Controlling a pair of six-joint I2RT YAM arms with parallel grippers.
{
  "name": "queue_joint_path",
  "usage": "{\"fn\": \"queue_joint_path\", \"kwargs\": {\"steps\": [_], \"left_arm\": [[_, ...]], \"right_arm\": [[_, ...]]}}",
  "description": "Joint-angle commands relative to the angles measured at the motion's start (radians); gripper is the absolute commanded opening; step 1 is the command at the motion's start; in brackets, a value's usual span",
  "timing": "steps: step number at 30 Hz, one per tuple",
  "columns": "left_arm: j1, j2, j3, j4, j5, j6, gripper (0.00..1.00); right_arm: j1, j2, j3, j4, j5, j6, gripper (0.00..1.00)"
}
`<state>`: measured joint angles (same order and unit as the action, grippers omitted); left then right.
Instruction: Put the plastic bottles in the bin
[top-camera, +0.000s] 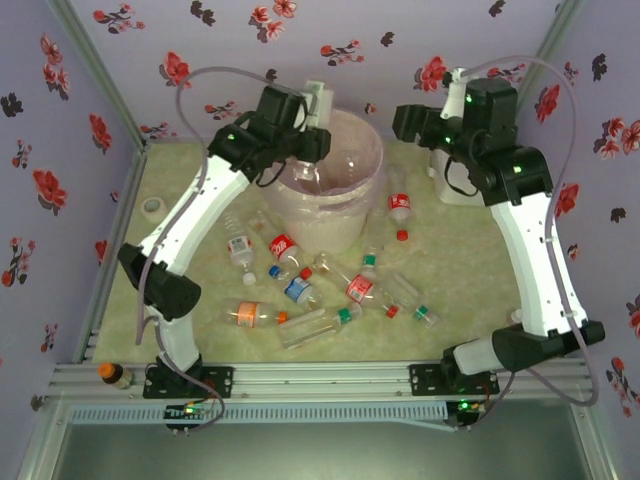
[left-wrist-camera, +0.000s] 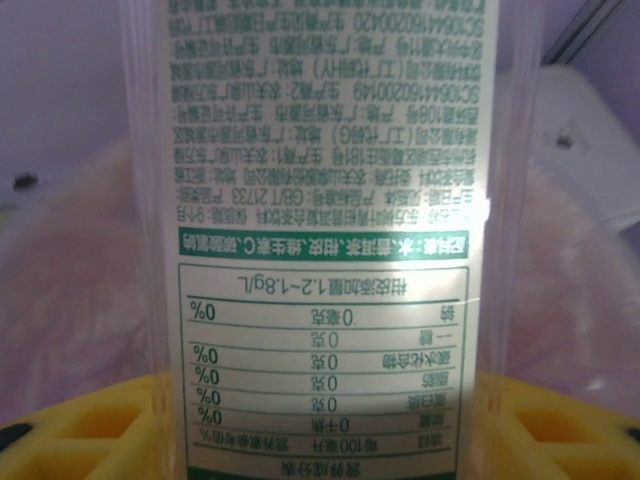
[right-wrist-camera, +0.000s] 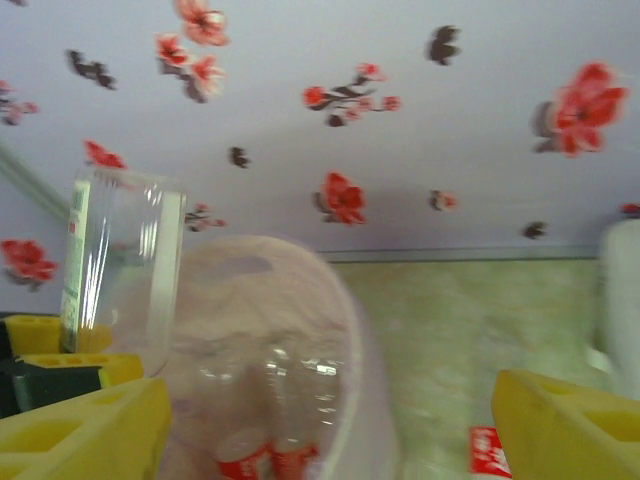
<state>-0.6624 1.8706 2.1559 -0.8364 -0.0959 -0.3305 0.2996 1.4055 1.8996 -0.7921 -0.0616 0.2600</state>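
Observation:
My left gripper (top-camera: 312, 128) is shut on a clear plastic bottle (top-camera: 320, 98) with a white and green label, held upright over the far left rim of the bin (top-camera: 345, 215). In the left wrist view that label (left-wrist-camera: 320, 250) stands between my yellow fingers (left-wrist-camera: 70, 430). The bag-lined bin (right-wrist-camera: 340, 330) has red-labelled bottles (right-wrist-camera: 270, 440) inside it. My right gripper (top-camera: 405, 125) hangs open by the bin's far right side with nothing between its fingers (right-wrist-camera: 90, 430). Several bottles (top-camera: 300, 290) lie on the table in front of the bin.
A white lidded box (top-camera: 450, 175) stands at the back right, behind the right arm. One bottle (top-camera: 399, 206) lies just right of the bin. A tape roll (top-camera: 152, 205) sits at the left edge. A small orange-capped bottle (top-camera: 113, 375) rests on the front rail.

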Motion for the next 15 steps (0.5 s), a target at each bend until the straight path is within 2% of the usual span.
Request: {"fn": "queue_joint_path", "kwargs": {"steps": [1,3,4,7,9,12,15], "left_arm": [[-0.008,-0.001,-0.031,-0.005,-0.01,-0.045,0.17],[-0.007,-0.009,-0.07,0.004,-0.007,-0.056,0.22],[-0.007,-0.011,-0.085,0.009,-0.003,-0.057,0.3],[-0.007,-0.01,-0.103,0.021,0.005,-0.062,0.45],[-0.006,-0.007,-0.102,0.021,0.008,-0.058,0.53],[-0.005,-0.007,-0.092,0.02,0.014,-0.048,0.73],[-0.003,-0.008,-0.081,0.017,0.025,-0.042,0.83]], "right_arm": [[-0.02,-0.038,-0.053,-0.091,0.121,-0.051,0.84],[-0.04,-0.046,-0.094,-0.114,0.15,-0.05,0.85],[-0.054,-0.046,-0.118,-0.126,0.171,-0.048,0.84],[-0.08,-0.034,-0.166,-0.168,0.22,-0.039,0.85],[-0.084,-0.027,-0.193,-0.183,0.212,-0.032,0.86],[-0.086,-0.028,-0.242,-0.178,0.188,-0.022,0.86],[-0.097,-0.018,-0.264,-0.184,0.182,-0.017,0.87]]}}
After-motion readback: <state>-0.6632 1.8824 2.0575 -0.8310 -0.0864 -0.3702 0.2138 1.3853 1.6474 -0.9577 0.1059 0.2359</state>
